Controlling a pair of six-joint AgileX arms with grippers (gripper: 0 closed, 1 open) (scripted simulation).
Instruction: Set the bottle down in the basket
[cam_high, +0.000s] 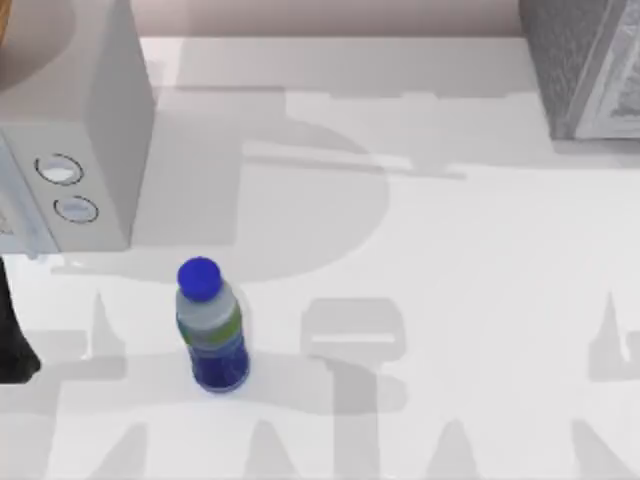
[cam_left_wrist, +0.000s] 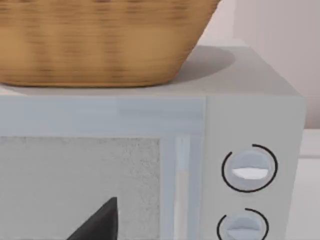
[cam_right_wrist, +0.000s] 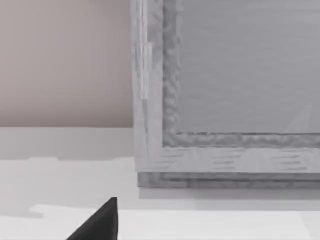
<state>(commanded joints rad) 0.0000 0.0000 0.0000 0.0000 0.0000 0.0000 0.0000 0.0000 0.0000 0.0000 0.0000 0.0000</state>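
The bottle (cam_high: 210, 325) stands upright on the white table, left of centre and near the front, with a bright blue cap, green label band and dark blue lower body. Nothing holds it. The woven tan basket (cam_left_wrist: 100, 40) sits on top of a white microwave (cam_left_wrist: 250, 115), which stands at the table's back left (cam_high: 95, 120), behind the bottle. A dark part of my left gripper (cam_left_wrist: 97, 225) points at the microwave's door. My left arm (cam_high: 12, 340) shows at the table's left edge, well left of the bottle. A dark part of my right gripper (cam_right_wrist: 97, 222) hangs above the table, facing a grey cabinet.
The grey cabinet (cam_high: 585, 65) stands at the back right corner (cam_right_wrist: 230, 90). Two round dials (cam_high: 60, 170) sit on the microwave's front panel. Open white tabletop (cam_high: 450, 280) stretches across the middle and right.
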